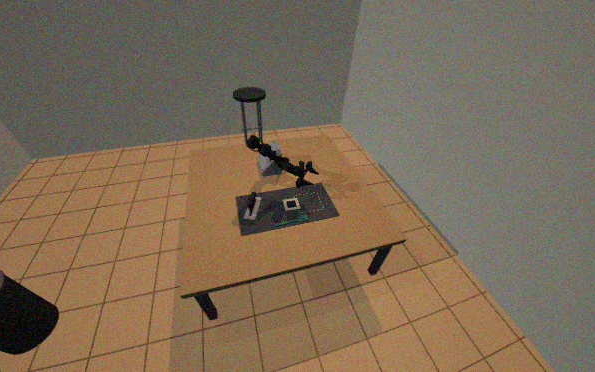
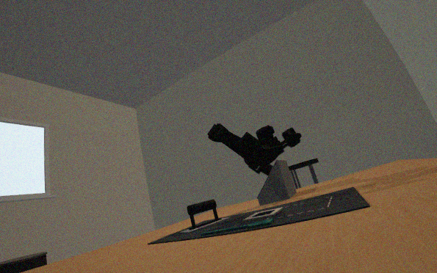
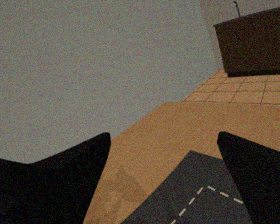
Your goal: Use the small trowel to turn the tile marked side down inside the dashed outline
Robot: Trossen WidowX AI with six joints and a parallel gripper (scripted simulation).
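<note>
The trowel [image 1: 253, 210] [image 2: 201, 207] rests at the mat's left end, its black raised handle standing over a pale blade. The tile [image 1: 292, 204] [image 2: 264, 213] lies flat near the mat's middle, showing a pale square border around a dark centre. The dashed outline [image 1: 321, 201] [image 2: 330, 201] is just right of the tile on the dark mat [image 1: 267, 226] [image 2: 352, 199] [image 3: 166, 192]; one corner of it shows in the wrist view. My gripper [image 1: 314, 178] [image 3: 164, 138] is open and empty, raised above the far right side of the mat, away from the trowel.
A teal strip [image 1: 297, 220] [image 2: 258, 223] lies along the mat's near side, beside the tile. The arm's grey base [image 1: 270, 167] [image 2: 278, 185] stands behind the mat. A round-topped stool [image 1: 249, 94] is behind the arm. A dark cabinet [image 3: 256, 42] shows in the wrist view.
</note>
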